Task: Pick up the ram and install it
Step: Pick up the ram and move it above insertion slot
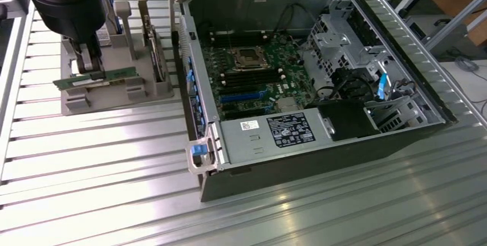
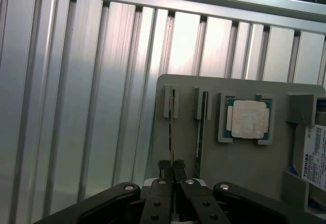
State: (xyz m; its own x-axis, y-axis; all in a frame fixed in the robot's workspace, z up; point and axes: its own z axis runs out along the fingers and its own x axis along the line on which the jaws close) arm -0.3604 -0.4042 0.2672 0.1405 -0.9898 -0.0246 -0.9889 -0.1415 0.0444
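The gripper [image 2: 171, 168] is pinched narrow on the ram [image 2: 171, 127]; the grey holder [image 2: 239, 168], at the exterior view's left, is just beneath it, the ram already raised out of its slot.

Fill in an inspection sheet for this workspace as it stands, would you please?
Surface: ribbed aluminium table carrying a grey plastic holder and an open black computer case.
Job's things: thin green ram stick on edge just above the holder's slot; a second ram stick beside it; green motherboard inside the case.
Clutter: square silver CPU chip and a Toshiba-labelled drive in the holder.
Grippers: black gripper shut on the first ram stick.
Cables: black cables inside the case.
Surroundings: aluminium frame bars beyond the case.
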